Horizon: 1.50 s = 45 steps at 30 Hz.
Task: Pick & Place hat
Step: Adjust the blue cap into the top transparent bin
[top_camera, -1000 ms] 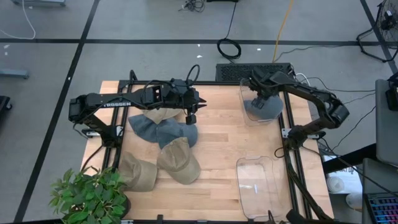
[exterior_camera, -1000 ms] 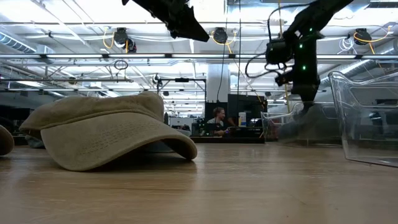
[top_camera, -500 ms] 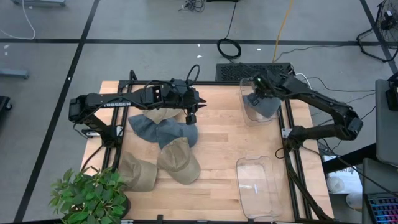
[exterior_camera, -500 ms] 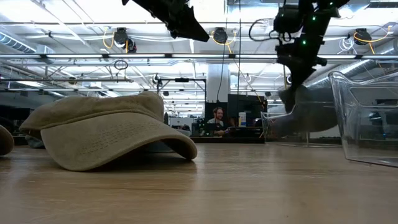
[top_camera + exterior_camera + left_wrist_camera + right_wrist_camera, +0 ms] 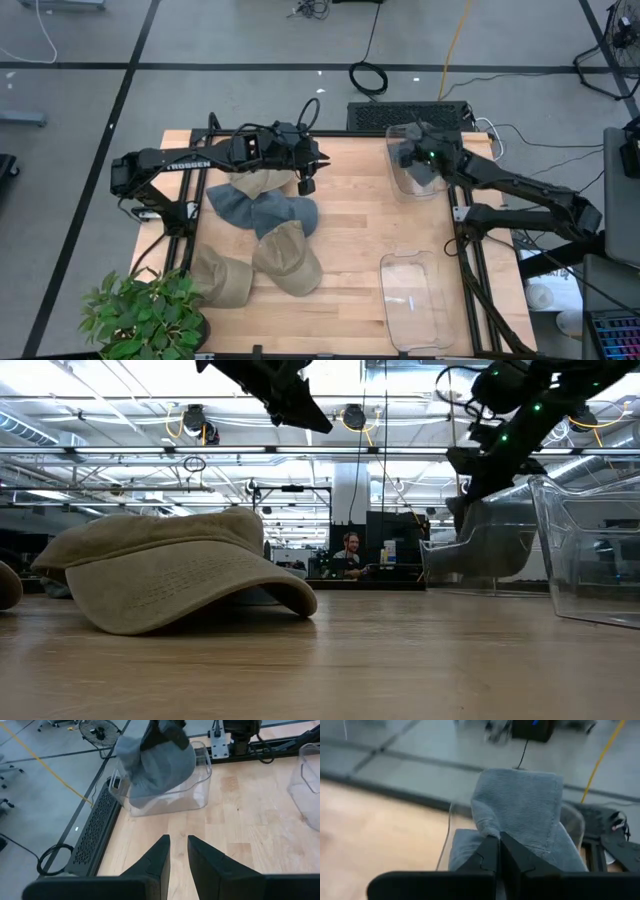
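Observation:
A grey hat (image 5: 420, 165) hangs from my right gripper (image 5: 412, 152) over the clear bin (image 5: 400, 185) at the table's far right. It also shows in the low view (image 5: 495, 545) and the left wrist view (image 5: 160, 765). My right gripper (image 5: 499, 845) is shut on it. My left gripper (image 5: 307, 183) hovers high above the pile of hats (image 5: 262, 210) at the table's left, its fingers (image 5: 178, 842) a narrow gap apart and empty. My right gripper pinches a raised fold of the grey hat's cloth (image 5: 492, 831) between its two fingers. The fingers slant down from the table's right side. The hat hangs below them, bunched, its lower part (image 5: 165, 787) inside the bin's walls.
Tan and blue-grey hats lie in a pile at the left; one tan hat (image 5: 170, 575) is nearest the low camera. A second clear bin (image 5: 415, 300) stands at the near right. A potted plant (image 5: 140, 315) sits at the near left corner. Bare wood lies in the middle.
My right gripper has risen with the grey hat and tipped from pointing straight down to a slant, while its arm has swung out toward the table's right edge. The hat has come up off the bin's floor and now hangs bunched.

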Each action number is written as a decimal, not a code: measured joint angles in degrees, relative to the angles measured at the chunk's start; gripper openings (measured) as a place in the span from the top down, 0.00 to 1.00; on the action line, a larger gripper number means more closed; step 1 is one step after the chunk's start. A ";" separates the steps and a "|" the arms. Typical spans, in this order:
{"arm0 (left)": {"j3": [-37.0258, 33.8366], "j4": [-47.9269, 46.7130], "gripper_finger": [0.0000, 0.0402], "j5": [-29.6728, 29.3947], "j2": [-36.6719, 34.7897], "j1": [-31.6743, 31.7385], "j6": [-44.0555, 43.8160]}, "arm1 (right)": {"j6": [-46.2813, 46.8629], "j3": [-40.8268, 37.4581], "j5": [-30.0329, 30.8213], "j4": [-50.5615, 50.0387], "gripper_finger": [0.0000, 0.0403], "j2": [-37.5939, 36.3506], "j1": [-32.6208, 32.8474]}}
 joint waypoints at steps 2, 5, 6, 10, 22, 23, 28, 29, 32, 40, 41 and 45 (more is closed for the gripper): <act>0.00 -0.66 0.81 0.00 -0.01 0.33 -0.57 | 1.80 -1.82 4.00 2.33 1.00 -2.26 1.92; -0.02 -1.28 0.81 0.00 0.00 0.68 -1.23 | 4.59 -5.22 10.05 5.55 1.00 -4.44 5.57; 0.00 -1.30 0.81 0.00 0.00 0.68 -1.33 | 5.87 -6.70 11.81 6.26 1.00 -4.84 6.75; -0.02 -1.57 0.81 0.00 -0.02 0.64 -1.35 | 11.19 -12.71 12.76 12.17 1.00 -5.54 10.02; 0.00 -1.50 0.81 0.02 0.00 0.64 -2.39 | 12.53 -22.67 17.16 20.55 1.00 -5.39 11.84; -0.02 -1.48 0.81 0.00 0.00 0.64 -2.43 | 12.10 -22.97 17.72 20.55 1.00 -5.39 11.84; -0.02 -1.45 0.81 0.02 -0.02 0.64 -2.55 | 7.85 -23.18 18.22 21.62 1.00 -5.39 11.84; -0.02 -1.45 0.81 0.00 -0.01 0.64 -2.59 | 7.16 -23.18 19.45 22.43 1.00 -5.39 11.84; -0.02 -1.48 0.81 0.01 0.00 0.64 -2.84 | 2.71 -23.18 23.47 24.69 0.99 -5.43 11.84; -0.02 -1.46 0.81 0.00 0.00 0.64 -2.99 | -3.91 -23.18 24.71 26.97 0.81 -5.45 11.84; -0.02 -1.48 0.81 0.00 0.00 0.64 -2.98 | -4.23 -23.18 23.32 27.47 0.76 -5.43 11.84; -0.02 -1.45 0.81 0.00 0.00 0.64 -2.99 | -9.90 -23.18 20.61 32.58 0.57 -5.42 11.84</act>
